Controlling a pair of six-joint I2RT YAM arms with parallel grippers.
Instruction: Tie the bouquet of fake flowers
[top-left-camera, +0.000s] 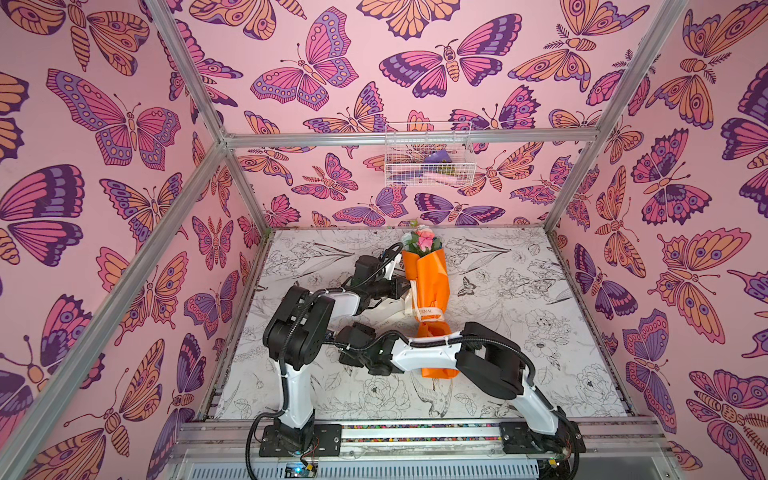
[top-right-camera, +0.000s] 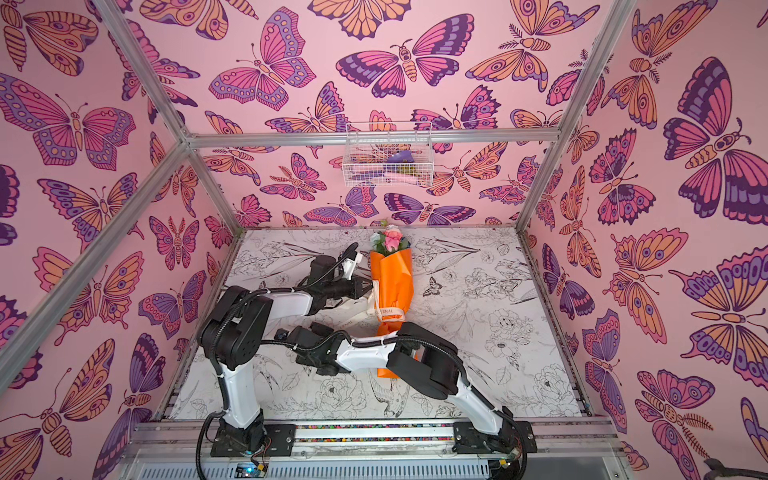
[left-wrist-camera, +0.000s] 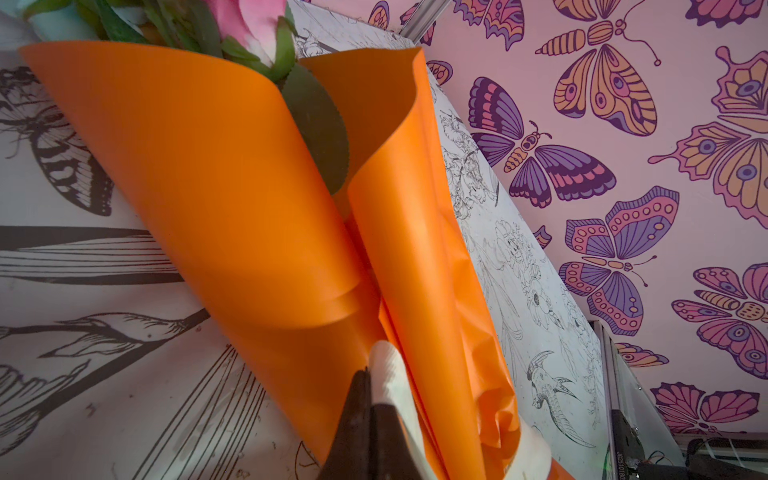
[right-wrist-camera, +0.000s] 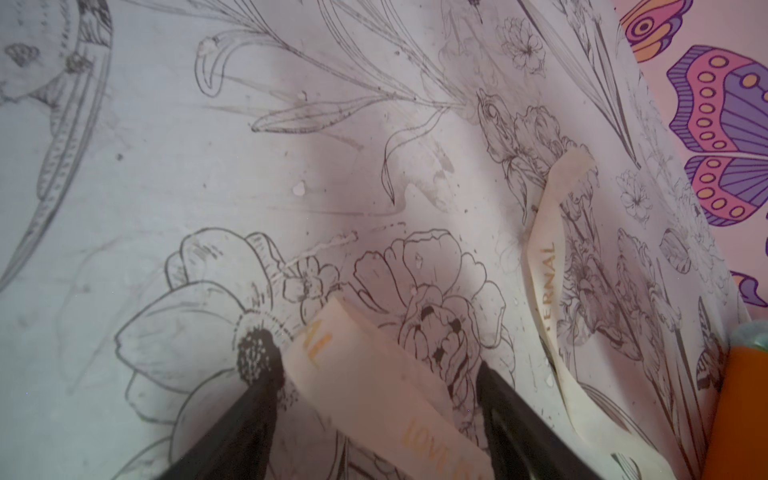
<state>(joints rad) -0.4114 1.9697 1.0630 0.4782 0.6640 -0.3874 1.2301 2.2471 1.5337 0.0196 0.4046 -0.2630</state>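
Left wrist: left claw (left-wrist-camera: 366, 372) pinching ribbon (left-wrist-camera: 385, 359) beside bouquet (left-wrist-camera: 208, 187); right wrist: right claw (right-wrist-camera: 377, 365) spread wide, straddling ribbon.

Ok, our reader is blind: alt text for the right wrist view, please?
The right gripper, black fingers open, straddles a loose cream lettered ribbon over the white flower-printed table. A second stretch of it curls alongside, near the bouquet's orange paper wrap.
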